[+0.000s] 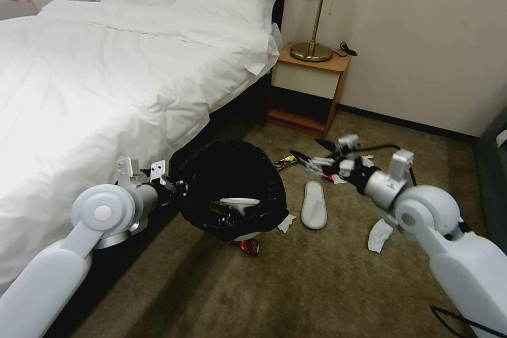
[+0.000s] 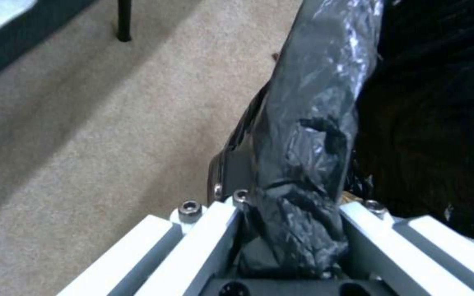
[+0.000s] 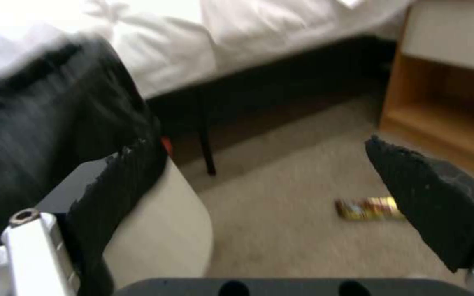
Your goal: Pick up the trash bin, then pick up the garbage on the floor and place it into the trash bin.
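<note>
The trash bin, lined with a glossy black bag, hangs tilted above the carpet beside the bed. My left gripper is shut on its rim. A white slipper lies inside it. My right gripper is open just right of the bin and well above the floor, with nothing between its fingers. A gold-brown snack packet lies on the carpet beyond them. More garbage is on the floor: another white slipper, tissues, a red wrapper by my right gripper, and a red can under the bin.
The white bed fills the left side, its dark base next to the bin. A wooden nightstand with a brass lamp stands against the far wall. Open carpet stretches in front. A dark piece of furniture lines the right edge.
</note>
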